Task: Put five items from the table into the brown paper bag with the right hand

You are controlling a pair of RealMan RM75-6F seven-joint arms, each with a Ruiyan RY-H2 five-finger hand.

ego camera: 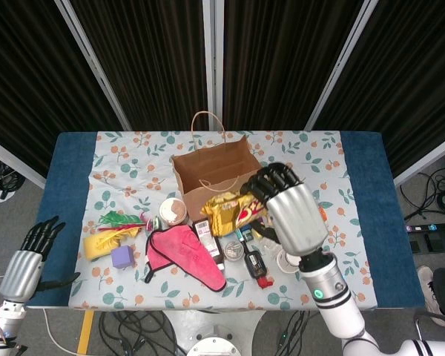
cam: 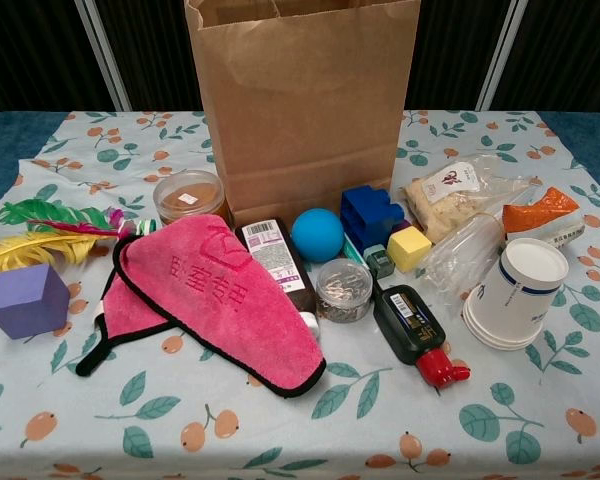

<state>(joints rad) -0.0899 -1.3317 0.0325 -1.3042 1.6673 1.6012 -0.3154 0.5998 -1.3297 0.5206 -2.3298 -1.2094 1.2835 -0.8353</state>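
**A:** Gold foil snack pack [ego camera: 230, 210] is in my right hand [ego camera: 291, 210], fingers wrapped on its right end. In the head view it sits centre frame, lifted off the tabletop [ego camera: 356, 222], in front of the brown paper bag [ego camera: 215, 178] and overlapping its front wall. Chest view shows neither the hand nor the pack.

**B:** Bag state?

**A:** Upright, mouth open, centre of the tabletop toward the top of the frame. Can see inside from the head view only.

**B:** Left hand?

**A:** Left hand [ego camera: 30, 256] is at the lower left of the head view, off the tabletop edge, fingers spread, holding nothing.

**B:** What's on the cloth in front of the bag?

**A:** From the chest view: pink cloth [cam: 220, 300] lower left of centre, blue ball [cam: 317, 235] just in front of the bag, blue block [cam: 371, 215] right of it, yellow cube [cam: 408, 248] beside that. Dark bottle with a red cap [cam: 412, 330] lies flat lower right of centre. Paper cup stack [cam: 510, 292] stands at right. Purple cube [cam: 26, 300] and a feather [cam: 50, 215] at far left.
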